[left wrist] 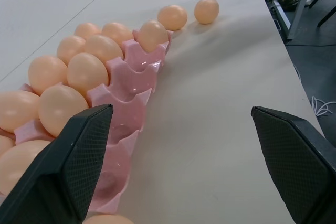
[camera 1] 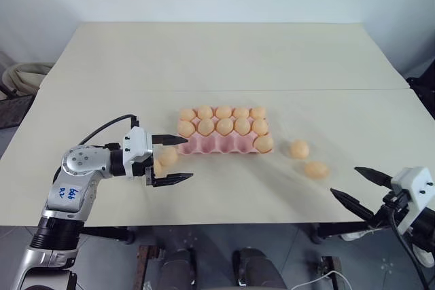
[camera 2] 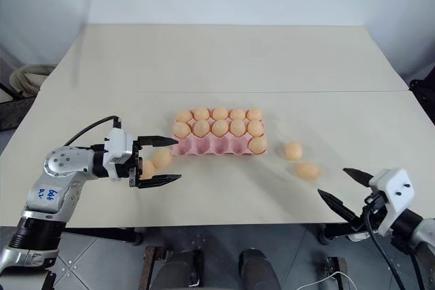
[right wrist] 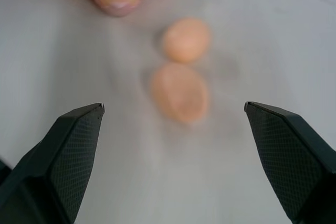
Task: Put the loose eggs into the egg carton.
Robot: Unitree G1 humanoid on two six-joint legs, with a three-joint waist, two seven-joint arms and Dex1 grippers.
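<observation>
The left arm reaches in from the near left with its forearm lying almost level, and the left claw (camera 1: pixel 171 159) points to the right, toward the near left corner of the egg carton (camera 1: pixel 221 143). Its two black fingers are spread wide apart and hold nothing; the far finger tip is just at the carton's left end and the near finger hangs over the bare tabletop (camera 1: pixel 224 59). The right arm comes in at the near right edge of the tabletop, and the right claw (camera 1: pixel 353 186) points forward and to the left, a little downward, toward two loose eggs. It is also released, with the fingers wide apart and empty. The pink carton lies about in the middle of the tabletop, with its long side running left to right. I count eleven eggs sitting in it: five in the far row, five in the middle row, and one in the near row at the right end. The other four cups of the near row are empty. To the right of the carton two loose eggs (camera 1: pixel 299 149) lie near each other on the tabletop. Two more loose eggs (camera 1: pixel 168 156) lie at the carton's near left corner, between the fingers of the left claw, partly hidden.
</observation>
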